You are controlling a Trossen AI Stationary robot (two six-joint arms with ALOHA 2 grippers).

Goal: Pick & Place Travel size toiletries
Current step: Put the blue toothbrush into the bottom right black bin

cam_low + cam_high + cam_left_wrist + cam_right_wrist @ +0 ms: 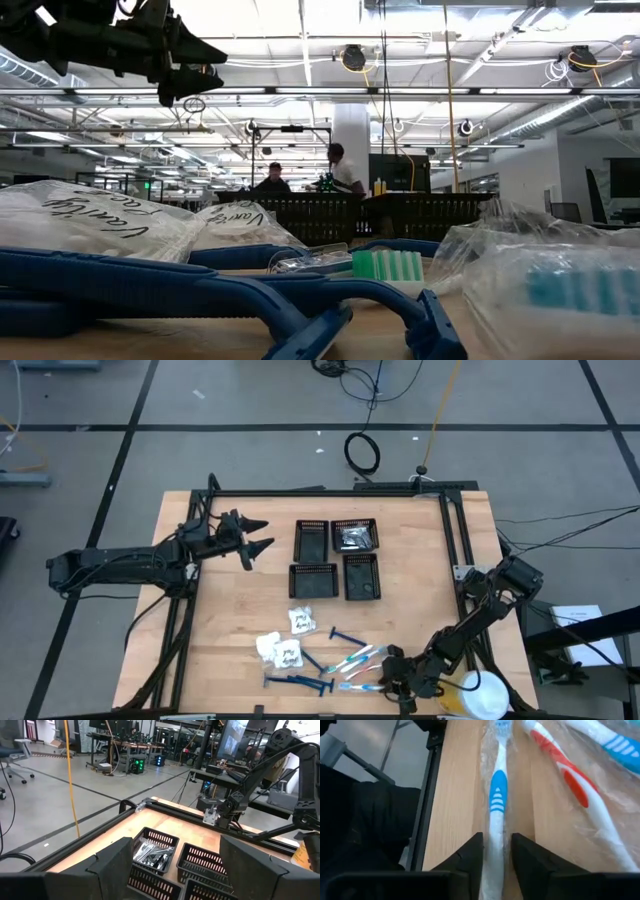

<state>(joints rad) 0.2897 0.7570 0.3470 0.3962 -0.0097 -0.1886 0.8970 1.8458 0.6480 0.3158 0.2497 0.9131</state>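
My right gripper (393, 678) is low at the near edge of the table, closing on a white-and-blue toothbrush (497, 790) in clear wrap. A white-and-red toothbrush (570, 780) lies beside it. More toothbrushes (360, 656), blue razors (300, 682) and white packets (290, 654) lie flat on the wood to its left. In the low view the razors (250, 290) and packets (90, 220) fill the foreground. My left gripper (255, 537) hangs open in the air left of the four black mesh trays; its wrist view looks down on them past its open fingers (175, 870). My right gripper has the white-and-blue toothbrush's handle (495, 845) between its two fingers, which touch the clear wrap on either side. The fingers lie along the handle, pointing toward the brush head. The toothbrush lies flat on the table.
Four black mesh trays (313, 580) stand mid-table; the far right one (355, 536) holds silvery pieces (152, 852). A large yellow-and-white cylinder (476, 696) lies by the right arm at the near right corner. A black frame rail (330, 492) runs along the table's far edge. People stand far behind (340, 170).
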